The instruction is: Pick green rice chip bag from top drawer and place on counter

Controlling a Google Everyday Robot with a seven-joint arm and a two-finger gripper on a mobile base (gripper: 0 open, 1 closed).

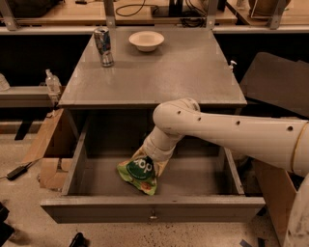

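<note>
The green rice chip bag (140, 172) lies in the open top drawer (96, 210), left of its middle, with the dark round logo facing up. My gripper (150, 161) reaches down into the drawer from the right, under the counter's front edge, and its pale fingers are closed on the bag's upper end. The white arm covers part of the drawer's back. The grey counter (159, 72) lies above and behind the drawer.
A silver drink can (103, 46) and a white bowl (146, 40) stand at the back of the counter. A cardboard box (48, 144) sits on the floor left of the drawer. A dark panel (275, 82) leans at the right. A wooden bench (58, 12) runs behind.
</note>
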